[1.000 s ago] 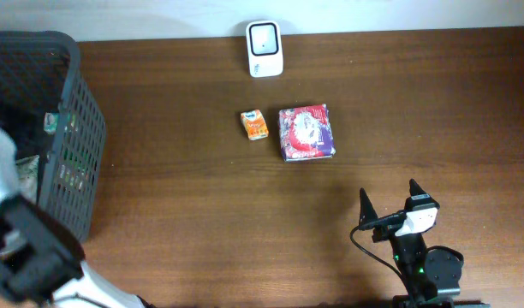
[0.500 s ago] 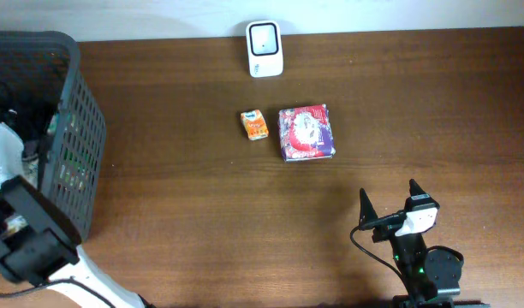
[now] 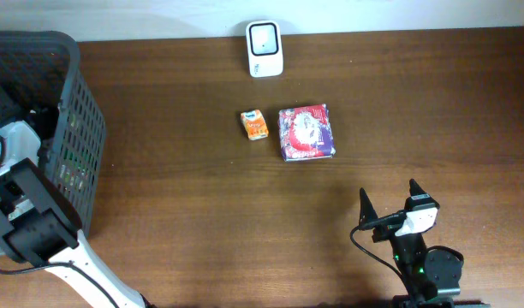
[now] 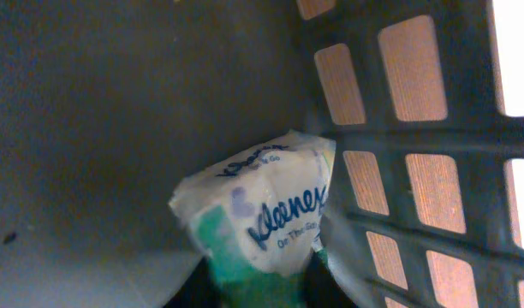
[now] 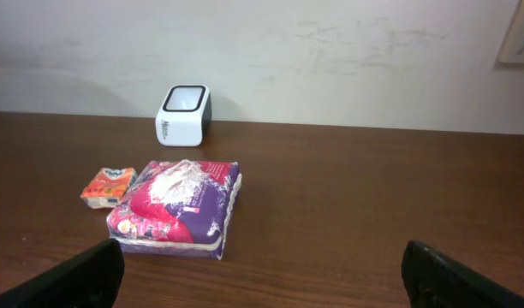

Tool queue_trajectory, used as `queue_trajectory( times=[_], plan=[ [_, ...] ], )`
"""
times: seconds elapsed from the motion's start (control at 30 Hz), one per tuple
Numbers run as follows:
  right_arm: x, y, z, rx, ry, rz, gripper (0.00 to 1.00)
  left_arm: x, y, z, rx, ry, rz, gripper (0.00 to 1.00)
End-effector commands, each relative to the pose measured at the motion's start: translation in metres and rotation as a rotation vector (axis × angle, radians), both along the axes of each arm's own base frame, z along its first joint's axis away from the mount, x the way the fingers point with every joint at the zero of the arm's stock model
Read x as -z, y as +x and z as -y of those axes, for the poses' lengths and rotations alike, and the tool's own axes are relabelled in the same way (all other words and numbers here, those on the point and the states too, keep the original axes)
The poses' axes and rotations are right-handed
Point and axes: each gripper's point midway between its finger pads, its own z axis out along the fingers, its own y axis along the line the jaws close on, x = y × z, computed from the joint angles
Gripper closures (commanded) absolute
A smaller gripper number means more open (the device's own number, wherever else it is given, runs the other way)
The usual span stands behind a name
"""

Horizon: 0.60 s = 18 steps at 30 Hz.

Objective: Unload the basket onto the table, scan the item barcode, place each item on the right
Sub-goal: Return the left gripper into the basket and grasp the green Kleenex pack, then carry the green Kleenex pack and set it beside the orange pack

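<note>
Down in the basket (image 3: 74,128) corner: Kleenex pack (image 4: 262,214), tilted, tight up against the mesh wall, well apart from the scanner (image 3: 264,38) over at the far edge of the table (image 3: 202,222); so pick-up stage by the look of it, nothing scanned yet.

Could go wrong a few ways from here; soft crinkly wrap, grabbed by one end only, so could easily slide out or swing on the way up; could also snag on the mesh or the rim on the lift, being that close to the wall; worth going straight up and slow before heading across. Can't spot a barcode on the visible face either, only the logo; might reach the scanner with the wrong side to the window and need a turn. Also worth steering clear of the orange pack (image 3: 254,125) and purple pack (image 3: 306,133) lying near the scanner; easy to clip with a dangling load.

Left jaws: nearly closed, pinching the lower end of the pack from both sides, going by the wrist view; only dark tips visible at the bottom edge, so hard to say how firm. Right jaws: wide open, holding nothing, touching nothing, up above the near edge of the table, facing the two packs and the scanner.
</note>
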Motion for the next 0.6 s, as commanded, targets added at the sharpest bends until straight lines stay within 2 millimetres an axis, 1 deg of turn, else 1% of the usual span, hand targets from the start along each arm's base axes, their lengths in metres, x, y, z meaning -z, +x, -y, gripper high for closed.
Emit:
queue_trajectory(
  times=[0.0,0.07,0.17,0.2,0.23,0.3,0.33,0.37,0.43,0.47,0.5,0.57],
  plan=[
    [0.003,0.0,0.0,0.0,-0.006,-0.003,0.01,0.035,-0.016,-0.001,-0.02,-0.045,-0.076,1.0],
    [0.003,0.0,0.0,0.0,-0.006,-0.003,0.01,0.035,-0.023,-0.004,-0.032,-0.059,-0.092,1.0],
    [0.003,0.0,0.0,0.0,-0.006,-0.003,0.01,0.015,-0.047,-0.015,-0.074,-0.083,-0.123,1.0],
    [0.003,0.0,0.0,0.0,-0.006,-0.003,0.01,-0.009,-0.056,-0.023,-0.097,-0.075,-0.102,1.0],
    [0.003,0.0,0.0,0.0,-0.006,-0.003,0.01,-0.029,-0.058,-0.027,-0.102,-0.071,-0.065,1.0],
    [0.003,0.0,0.0,0.0,-0.006,-0.003,0.01,-0.088,-0.06,-0.034,-0.1,-0.042,0.055,1.0],
    [0.003,0.0,0.0,0.0,-0.006,-0.003,0.01,-0.115,-0.062,-0.034,-0.097,-0.018,0.104,1.0],
    [0.003,0.0,0.0,0.0,-0.006,-0.003,0.01,-0.149,-0.065,-0.03,-0.09,0.011,0.164,1.0],
    [0.003,0.0,0.0,0.0,-0.006,-0.003,0.01,-0.212,-0.073,-0.017,-0.065,0.069,0.275,1.0],
    [0.003,0.0,0.0,0.0,-0.006,-0.003,0.01,-0.248,-0.079,-0.005,-0.044,0.104,0.343,1.0],
    [0.003,0.0,0.0,0.0,-0.006,-0.003,0.02,-0.287,-0.085,0.015,0.001,0.13,0.428,1.0],
    [0.003,0.0,0.0,0.0,-0.006,-0.003,0.01,-0.327,-0.091,0.05,0.081,0.141,0.519,1.0]
  ],
)
